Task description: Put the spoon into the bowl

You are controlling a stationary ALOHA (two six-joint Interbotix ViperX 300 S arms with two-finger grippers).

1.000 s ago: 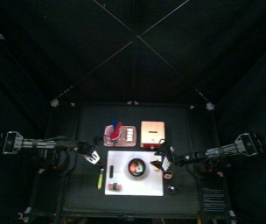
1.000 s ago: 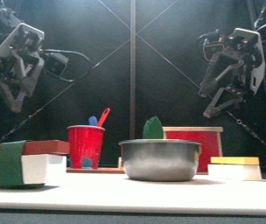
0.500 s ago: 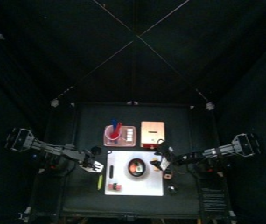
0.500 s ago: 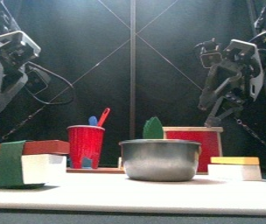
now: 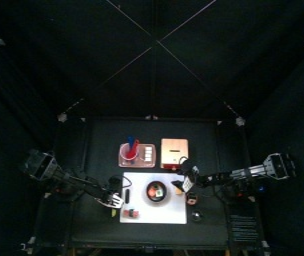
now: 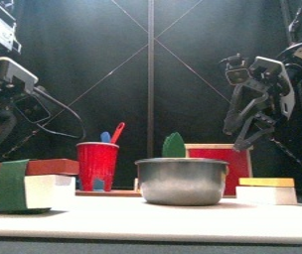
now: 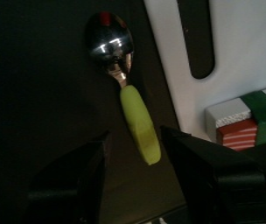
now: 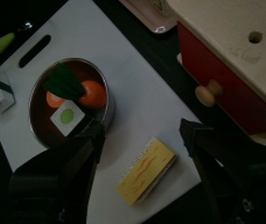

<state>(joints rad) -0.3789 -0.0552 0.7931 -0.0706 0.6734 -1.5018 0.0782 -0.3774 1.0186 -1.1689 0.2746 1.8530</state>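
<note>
Left gripper (image 7: 133, 149) has dropped and swung toward the table's near-left over the last second; front view now shows that arm low at the left, where it was higher before. Jaws are spread wide, nothing between them, straddling the spoon from above.

Spoon (image 7: 129, 96): slim utensil with yellow-green handle and shiny metal bowl end, lying flat on the black table (image 7: 42, 79), just left of the white board (image 7: 247, 44). Not touched by either jaw as far as the wrist view shows. In the top view it is the thin yellow-green sliver (image 5: 115, 205) left of the board.

Bowl (image 8: 66, 101): round metal bowl, dark from above, sits on the white board near the middle of the table; holds an orange ball, a green piece and a white block. Front view shows its steel wall (image 6: 183, 181), green tip poking above the rim.

Right gripper (image 8: 142, 144) hangs over the board's right side, jaws apart, empty; a yellow sponge-like block (image 8: 147, 171) lies beneath it.

Red plastic cup (image 6: 96, 164) stands far-left of the bowl.
</note>
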